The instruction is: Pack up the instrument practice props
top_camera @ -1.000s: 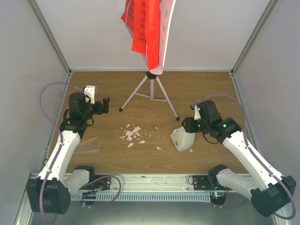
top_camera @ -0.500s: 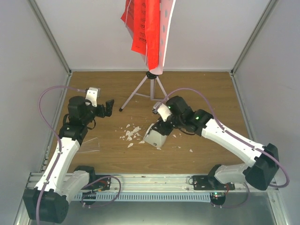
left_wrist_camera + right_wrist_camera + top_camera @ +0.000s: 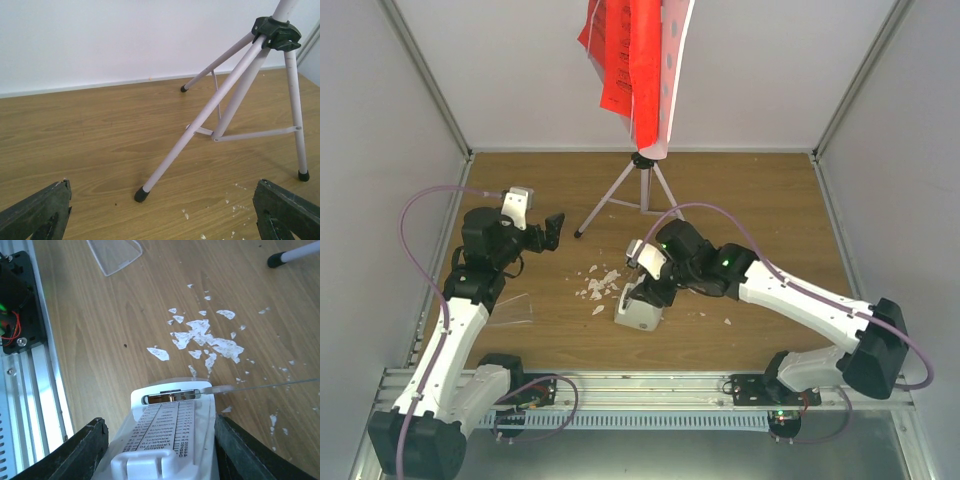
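Note:
The music stand stands at the back centre on silver tripod legs (image 3: pixel 642 195). Its pale perforated plate (image 3: pixel 673 70) carries red ribbed sheets (image 3: pixel 625 60). My left gripper (image 3: pixel 552 232) hangs open and empty just left of the nearest tripod foot (image 3: pixel 141 194), which lies between and ahead of its fingers (image 3: pixel 40 212). The white pyramid-shaped metronome (image 3: pixel 640 312) is low over the wood beside the crumbs, and my right gripper (image 3: pixel 655 285) is shut on its sides. In the right wrist view the metronome (image 3: pixel 172 435) fills the gap between both fingers (image 3: pixel 85 450), with its thin pendulum rod (image 3: pixel 265 386) sticking out to the right.
Small white crumbs (image 3: pixel 602 285) are scattered mid-table, just left of the metronome. A clear plastic cover (image 3: pixel 510 308) lies flat near the left arm. Grey walls close in the left, right and back. A metal rail (image 3: pixel 620 385) runs along the near edge.
My right arm has carried the metronome from the right side of the table leftward to the middle, beside the crumbs. The left gripper has swung slightly toward the tripod.

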{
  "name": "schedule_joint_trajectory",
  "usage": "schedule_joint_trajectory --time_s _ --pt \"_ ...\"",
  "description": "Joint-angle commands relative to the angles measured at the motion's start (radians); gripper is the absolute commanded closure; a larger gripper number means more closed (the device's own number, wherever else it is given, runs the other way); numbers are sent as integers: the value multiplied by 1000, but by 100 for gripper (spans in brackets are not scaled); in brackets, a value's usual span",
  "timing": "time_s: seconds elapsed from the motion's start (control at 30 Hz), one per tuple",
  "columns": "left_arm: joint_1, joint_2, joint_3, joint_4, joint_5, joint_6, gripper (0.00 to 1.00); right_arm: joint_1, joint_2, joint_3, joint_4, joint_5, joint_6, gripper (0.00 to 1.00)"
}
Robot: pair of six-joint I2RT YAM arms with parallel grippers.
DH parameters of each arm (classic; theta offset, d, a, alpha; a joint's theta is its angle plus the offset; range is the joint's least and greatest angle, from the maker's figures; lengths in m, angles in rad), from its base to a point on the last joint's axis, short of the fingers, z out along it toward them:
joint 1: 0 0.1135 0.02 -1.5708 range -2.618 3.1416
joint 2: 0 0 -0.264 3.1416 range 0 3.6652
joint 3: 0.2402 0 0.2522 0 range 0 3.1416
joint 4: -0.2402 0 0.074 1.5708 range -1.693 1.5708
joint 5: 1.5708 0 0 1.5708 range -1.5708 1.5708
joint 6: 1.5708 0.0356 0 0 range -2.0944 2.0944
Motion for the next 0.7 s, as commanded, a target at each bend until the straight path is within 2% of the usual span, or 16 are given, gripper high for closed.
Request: schedule_joint_trajectory --time_s 0.0,0.2,0.33,0.47,0.57,0.63,0.67 --pt "-9 2 -5 46 39 14 1 20 16 32 50 -56 -27 66" --pt "-8 -4 -6 51 42 15 1 24 35 31 32 -48 -36 65" --pt "-8 0 -6 50 52 13 1 24 38 28 33 -42 -35 60" --pt "-10 -2 -6 49 63 9 1 25 16 20 45 -6 -17 43" --pt "-17 -6 -9 52 65 9 1 25 -17 29 51 -4 11 14" --pt "-24 -1 -10 52 68 7 1 25 -50 36 53 9 31 1" --pt "-26 6 -8 54 76 5 1 26 -74 35 56 14 42 1"
